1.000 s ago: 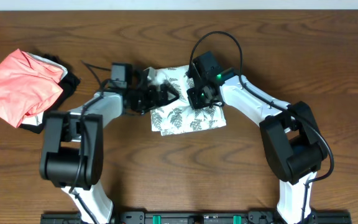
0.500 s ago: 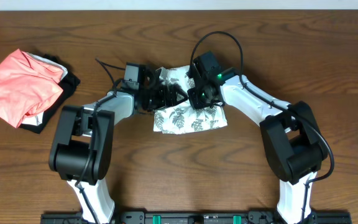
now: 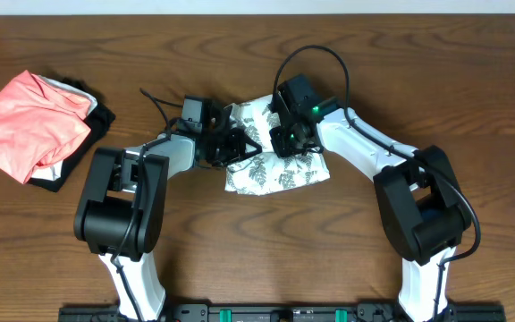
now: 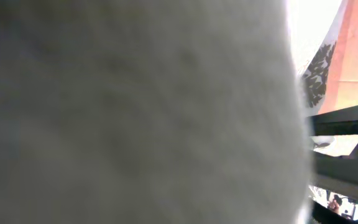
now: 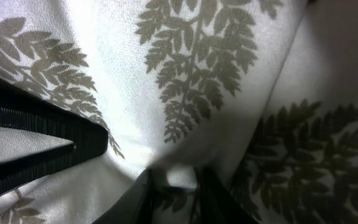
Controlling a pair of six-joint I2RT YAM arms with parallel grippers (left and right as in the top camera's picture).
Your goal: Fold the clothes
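The dress [image 3: 275, 170] sits mid-table toward the far edge. It's down to a small, roughly rectangular packet, so we'd say most of the folding is done. It isn't finished though, since the far-left part looks bunched where both arms meet it. The left gripper [image 3: 237, 146] has its fingers together on the packet's left edge, and its camera is smothered in white cloth. The right gripper [image 3: 291, 143] is part open against the fern print at the far side. We reckon what's left is one last fold or tidy, then letting go. The pink garment [image 3: 29, 125] and black garment [image 3: 101, 116] lie by the far left corner.
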